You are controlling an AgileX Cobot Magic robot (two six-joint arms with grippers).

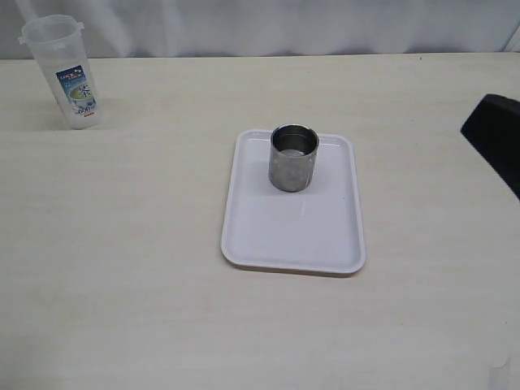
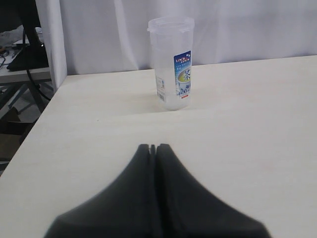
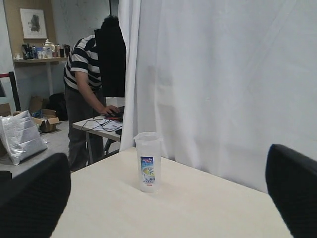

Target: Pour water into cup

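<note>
- My left jaws are pressed together on nothing; my right jaws stand wide apart, also empty.
- Straight ahead of the left jaws, across the bare pale counter (image 1: 122, 284), the tall translucent plastic container with a blue-green label (image 2: 172, 64) stands upright.
- It sits on the counter's left side, so I judge my left arm nearer.
- The small shiny stainless-steel cup (image 1: 293, 158) stands upright on the white rectangular tray (image 1: 244, 236) mid-counter, well apart from the container.

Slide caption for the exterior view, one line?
Steel cup upright on a white tray; tall labelled plastic container stands apart on the table, upper left.
</note>
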